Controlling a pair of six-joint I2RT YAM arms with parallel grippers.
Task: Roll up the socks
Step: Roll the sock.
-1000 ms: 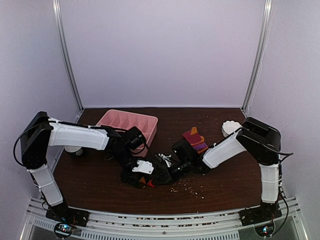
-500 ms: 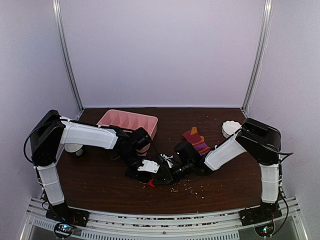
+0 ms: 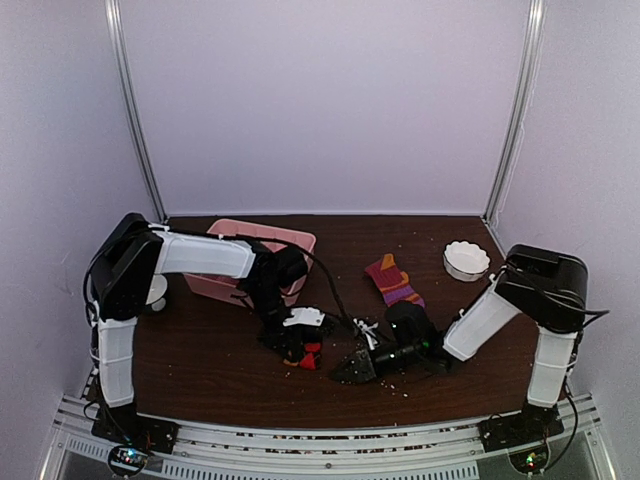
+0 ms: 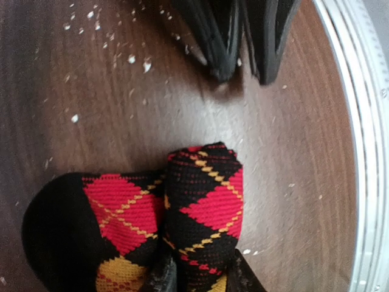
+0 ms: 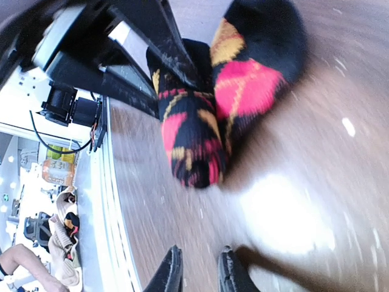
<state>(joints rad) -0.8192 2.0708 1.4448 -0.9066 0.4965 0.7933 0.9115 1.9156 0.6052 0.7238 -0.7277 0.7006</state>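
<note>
Backing off toward the near right, the right gripper (image 3: 352, 368) has left the bundle it was crowding a second ago. Its two black fingers now stand a narrow gap apart with nothing between them, tips aimed at the sock from a short way off. The left gripper (image 3: 300, 338) has meanwhile closed in, and its fingers pinch the rolled part of the black, red and yellow argyle sock (image 4: 203, 210) on both flanks. I read that as a hand-over: the roll is pinned by one arm alone, so it should keep its shape only while that pinch lasts. The flat argyle piece with the black toe, touching the roll's side, is not yet rolled.

The sock lies on the dark brown wooden table (image 3: 200, 370), mid-width near the front edge, well apart from the purple-and-orange striped sock (image 3: 392, 279) farther back. From the left wrist, the roll's long axis runs straight out from the left fingers, its rounded end pointing at the right gripper's tips. From above, the bundle is too small to confirm that heading.
</note>
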